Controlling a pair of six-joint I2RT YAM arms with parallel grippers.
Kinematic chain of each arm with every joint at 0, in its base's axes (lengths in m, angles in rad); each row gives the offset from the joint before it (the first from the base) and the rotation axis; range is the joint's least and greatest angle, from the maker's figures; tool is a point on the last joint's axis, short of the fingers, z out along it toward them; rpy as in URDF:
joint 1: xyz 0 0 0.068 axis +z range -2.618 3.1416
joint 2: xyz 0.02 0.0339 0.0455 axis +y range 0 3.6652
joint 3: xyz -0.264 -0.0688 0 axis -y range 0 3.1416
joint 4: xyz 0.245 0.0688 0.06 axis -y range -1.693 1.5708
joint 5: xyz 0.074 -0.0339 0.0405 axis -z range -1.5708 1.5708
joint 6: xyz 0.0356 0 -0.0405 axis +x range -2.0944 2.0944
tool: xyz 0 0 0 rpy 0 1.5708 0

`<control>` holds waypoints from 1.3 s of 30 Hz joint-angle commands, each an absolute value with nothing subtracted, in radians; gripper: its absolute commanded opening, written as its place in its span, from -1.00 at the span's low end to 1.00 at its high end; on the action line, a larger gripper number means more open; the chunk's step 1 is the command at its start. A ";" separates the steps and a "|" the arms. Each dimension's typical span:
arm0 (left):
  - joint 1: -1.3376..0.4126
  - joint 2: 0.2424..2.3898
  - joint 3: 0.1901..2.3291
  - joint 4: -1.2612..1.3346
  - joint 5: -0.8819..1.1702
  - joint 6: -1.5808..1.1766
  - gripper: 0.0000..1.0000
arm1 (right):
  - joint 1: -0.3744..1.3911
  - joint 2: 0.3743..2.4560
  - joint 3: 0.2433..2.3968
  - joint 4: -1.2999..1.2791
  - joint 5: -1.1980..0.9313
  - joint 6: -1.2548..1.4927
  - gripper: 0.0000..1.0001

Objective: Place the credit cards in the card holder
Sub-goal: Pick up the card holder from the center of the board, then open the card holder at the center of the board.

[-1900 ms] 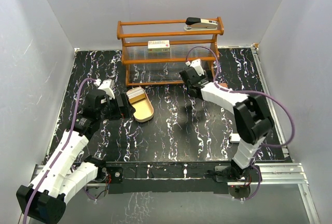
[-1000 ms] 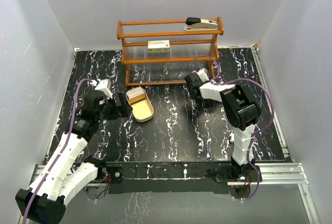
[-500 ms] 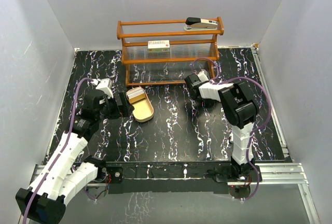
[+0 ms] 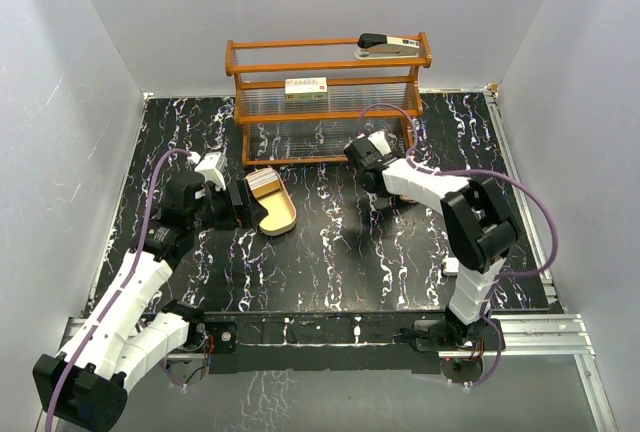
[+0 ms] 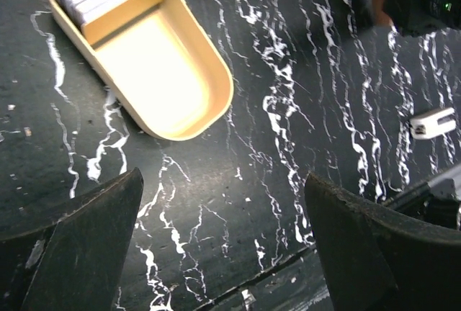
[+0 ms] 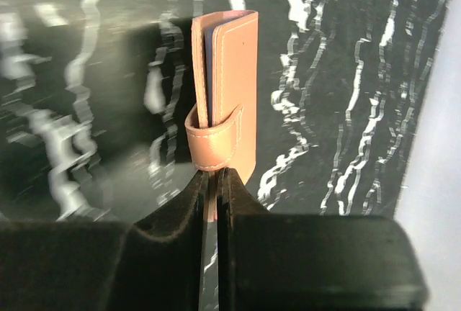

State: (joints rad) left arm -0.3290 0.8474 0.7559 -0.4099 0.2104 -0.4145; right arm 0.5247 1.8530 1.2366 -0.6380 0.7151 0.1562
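The table [image 4: 330,252] is black with white marbled veins and walled in by pale panels on three sides. At its far edge stands a wooden rack [image 4: 290,45] with a stapler [image 4: 388,46] on its top tier and a cream-and-yellow box [image 4: 306,88] on the shelf below. An oval yellow tray [image 4: 277,217] lies left of centre, just in front of the rack, with the credit cards [image 4: 262,180] stacked at its far end. A small white piece [image 4: 452,266] lies near the right front.
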 commanded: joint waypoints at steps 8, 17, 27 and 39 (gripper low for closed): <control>-0.324 0.817 0.724 -0.330 0.517 -0.569 0.78 | 0.726 1.498 1.170 -0.634 0.325 0.359 -1.00; -0.324 0.795 0.668 -0.122 0.697 -0.873 0.77 | 0.780 1.169 0.970 -0.338 -0.119 0.536 -1.00; -0.324 0.749 0.551 0.229 0.778 -1.203 0.93 | 0.781 0.882 0.775 0.036 -0.356 0.787 -1.00; -0.324 0.735 0.438 0.623 0.776 -1.448 0.97 | 0.780 0.910 0.677 0.368 -0.521 0.983 -1.00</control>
State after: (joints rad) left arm -0.3290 0.7437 0.4889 0.4034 0.7456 -1.3144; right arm 0.7788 0.8875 0.6796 0.1623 -0.4458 0.9154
